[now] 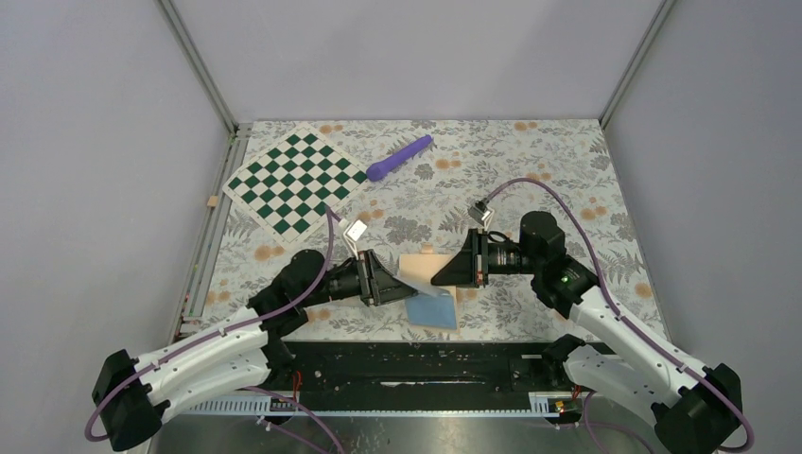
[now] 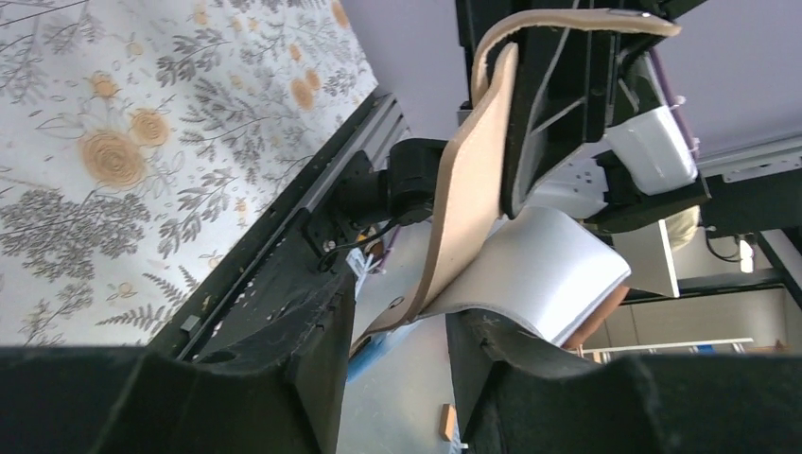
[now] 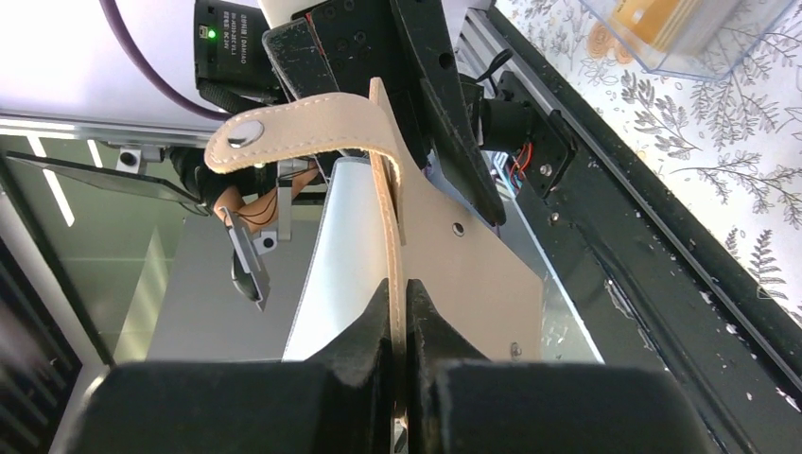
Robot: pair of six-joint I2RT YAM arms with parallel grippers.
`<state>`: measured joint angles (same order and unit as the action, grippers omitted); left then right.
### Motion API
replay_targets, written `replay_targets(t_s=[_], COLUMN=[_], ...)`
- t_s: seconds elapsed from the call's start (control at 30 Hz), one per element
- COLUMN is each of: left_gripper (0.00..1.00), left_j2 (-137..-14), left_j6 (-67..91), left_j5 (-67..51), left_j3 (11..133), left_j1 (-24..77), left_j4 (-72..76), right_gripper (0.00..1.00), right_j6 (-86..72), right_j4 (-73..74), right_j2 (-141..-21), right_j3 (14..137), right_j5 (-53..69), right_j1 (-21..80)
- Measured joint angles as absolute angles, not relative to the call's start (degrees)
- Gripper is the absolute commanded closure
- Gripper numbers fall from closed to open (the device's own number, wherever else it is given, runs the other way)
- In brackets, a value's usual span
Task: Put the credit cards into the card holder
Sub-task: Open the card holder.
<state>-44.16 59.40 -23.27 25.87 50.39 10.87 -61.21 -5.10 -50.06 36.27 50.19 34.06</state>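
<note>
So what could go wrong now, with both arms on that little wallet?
The right gripper pinches just a thin edge of the card holder, so it may slip or twist free. The left gripper has its jaws apart around the holder; closing off-centre could crease it. Both work close to the black rail at the near edge, so a dropped holder might land there.

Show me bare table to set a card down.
Bare table lies far right, between the purple tool and its right edge, and in the strip between the checkerboard and the left arm. Crowded: near centre, around the held card holder.
</note>
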Motion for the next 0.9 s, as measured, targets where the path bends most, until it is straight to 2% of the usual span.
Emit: replay_targets(t_s=[0.17, 0.23, 0.3, 0.4, 0.5, 0.53, 0.7, 0.8, 0.9], left_gripper=[0.6, 0.64, 0.73, 0.99, 1.0, 1.0, 1.0, 1.0, 1.0], left_j2=[-44.03, -44.38, -45.12, -46.44, -47.27, -47.31, -46.76, -45.01, -43.94], left_j6=[60.73, 61.36, 61.71, 62.5, 62.63, 62.54, 61.23, 59.83, 58.17], left_j5=[-24.91, -25.87, -26.96, -28.97, -30.39, -30.61, -30.17, -29.23, -27.55], left_j3=[25.1, 24.84, 24.8, 24.77, 24.82, 24.84, 25.87, 27.09, 29.76], left_j1=[50.24, 50.24, 50.19, 50.09, 50.02, 50.0, 49.98, 49.95, 49.84], left_j4=[16.86, 19.84, 22.22, 24.97, 25.82, 25.71, 20.67, 14.5, 6.74], right_gripper=[1.0, 1.0, 1.0, 1.0, 0.99, 0.92, 0.38, 0.19, 0.1], right_j6=[-63.29, -63.96, -64.4, -64.55, -63.75, -63.09, -55.79, -48.73, -41.01], right_j4=[-7.27, -7.97, -8.49, -8.86, -8.16, -7.6, 1.21, 9.98, 19.33], right_j2=[-50.59, -50.74, -50.81, -50.85, -50.92, -50.92, -51.2, -51.13, -50.59], right_j3=[36.45, 36.47, 36.47, 36.47, 36.47, 36.53, 39.9, 44.56, 49.82], right_j5=[50.74, 50.81, 51.24, 51.75, 51.99, 51.9, 49.89, 46.74, 41.82], right_j1=[34.06, 34.06, 34.06, 34.06, 34.06, 34.06, 33.98, 33.65, 33.58])
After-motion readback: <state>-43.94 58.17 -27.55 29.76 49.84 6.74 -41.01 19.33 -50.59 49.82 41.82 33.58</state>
